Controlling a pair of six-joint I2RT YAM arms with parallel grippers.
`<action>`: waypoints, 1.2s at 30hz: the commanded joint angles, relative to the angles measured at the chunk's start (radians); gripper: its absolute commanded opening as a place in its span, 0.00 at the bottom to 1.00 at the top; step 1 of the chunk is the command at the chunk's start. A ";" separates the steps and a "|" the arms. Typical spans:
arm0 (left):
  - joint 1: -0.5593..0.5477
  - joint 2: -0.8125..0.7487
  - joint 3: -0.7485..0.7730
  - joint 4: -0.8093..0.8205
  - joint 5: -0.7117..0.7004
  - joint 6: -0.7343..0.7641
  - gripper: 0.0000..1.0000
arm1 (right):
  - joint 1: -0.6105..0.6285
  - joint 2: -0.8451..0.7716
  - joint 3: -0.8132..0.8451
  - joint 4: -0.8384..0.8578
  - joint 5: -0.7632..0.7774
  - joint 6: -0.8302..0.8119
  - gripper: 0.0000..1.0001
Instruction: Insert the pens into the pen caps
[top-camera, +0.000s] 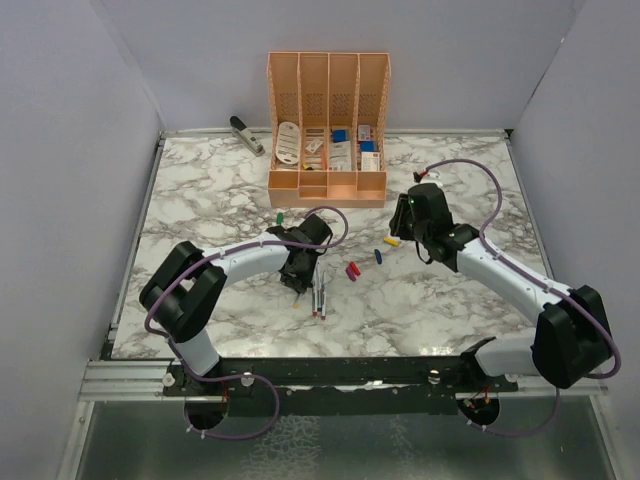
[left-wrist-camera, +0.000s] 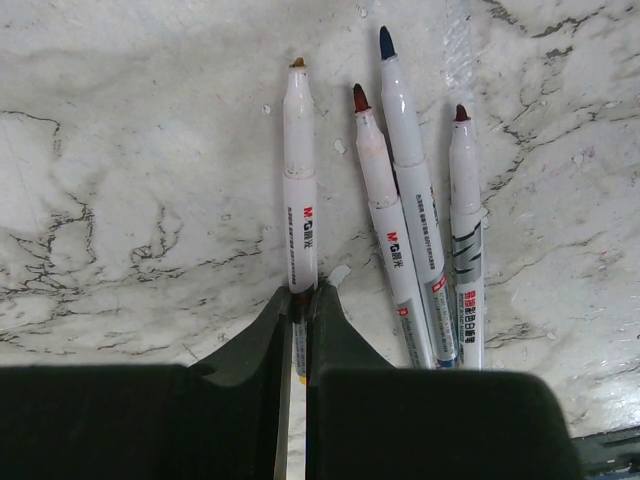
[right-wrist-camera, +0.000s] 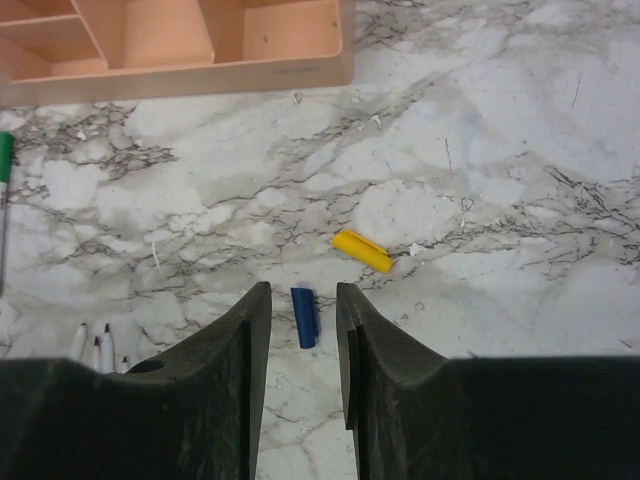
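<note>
The left jaws pinch a pen (left-wrist-camera: 300, 200) to lift it; the spread right jaws aim at a blue cap (right-wrist-camera: 305, 317).

Setting: robotics lab test cell.
Evidence: plain pale walls (top-camera: 70, 150) enclosing three sides; marble-patterned surface (top-camera: 200, 200); metal rail (top-camera: 130, 378) along the near edge; two cabled robot arms bolted there, left arm (top-camera: 240, 262) and right arm (top-camera: 500, 275).
Office-style props: peach desk organiser (top-camera: 327, 188), grey stapler (top-camera: 246, 134).
</note>
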 joint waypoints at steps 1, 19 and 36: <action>0.004 0.016 -0.013 -0.029 -0.079 0.021 0.00 | -0.021 0.059 0.041 -0.050 0.033 -0.049 0.33; 0.009 -0.246 0.094 0.114 -0.015 0.163 0.00 | -0.117 0.310 0.175 -0.095 -0.185 -0.273 0.41; 0.009 -0.333 -0.021 0.434 0.332 0.244 0.00 | -0.116 0.416 0.182 -0.073 -0.227 -0.365 0.40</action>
